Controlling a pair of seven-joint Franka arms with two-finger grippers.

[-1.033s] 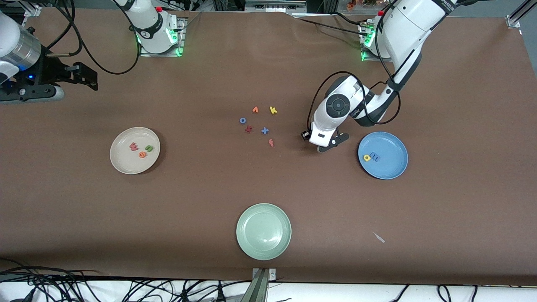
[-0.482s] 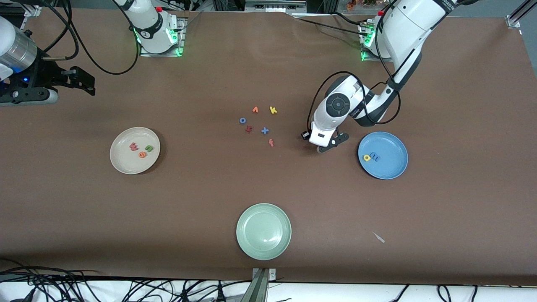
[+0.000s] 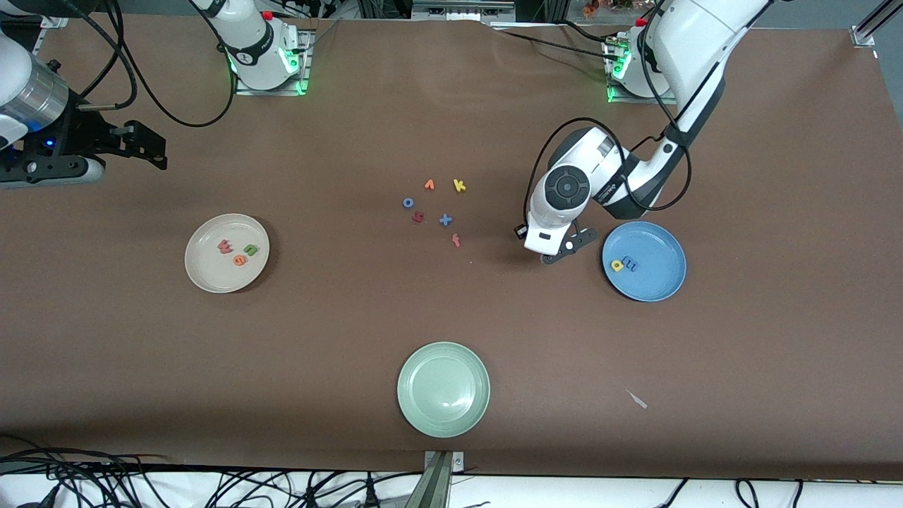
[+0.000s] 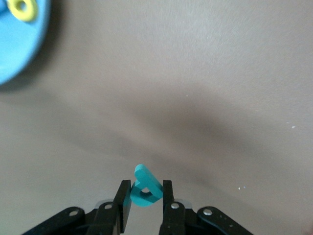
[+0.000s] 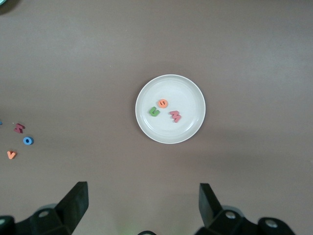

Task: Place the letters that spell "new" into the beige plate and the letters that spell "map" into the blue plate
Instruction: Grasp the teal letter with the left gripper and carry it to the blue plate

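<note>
My left gripper (image 3: 559, 255) is shut on the teal p (image 4: 149, 182) and holds it a little above the bare table, between the loose letters and the blue plate (image 3: 659, 286). In that plate lie the yellow a (image 3: 617, 265) and the light blue m (image 3: 631, 265). The beige plate (image 3: 211, 275), toward the right arm's end, holds the pinkish-red w (image 3: 225, 246), green n (image 3: 251, 249) and orange e (image 3: 239, 260). My right gripper (image 5: 144, 196) hangs open and empty, high over the right arm's end of the table.
Loose letters lie mid-table: orange v (image 3: 429, 185), yellow k (image 3: 459, 185), blue o (image 3: 408, 202), a dark red letter (image 3: 418, 217), a blue cross (image 3: 445, 220) and a reddish f (image 3: 456, 240). A pale green plate (image 3: 443, 389) sits near the front edge. A small scrap (image 3: 638, 400) lies beside it.
My left gripper has shut on the teal p and shifted a little toward the blue plate. The right arm has only drifted slightly.
</note>
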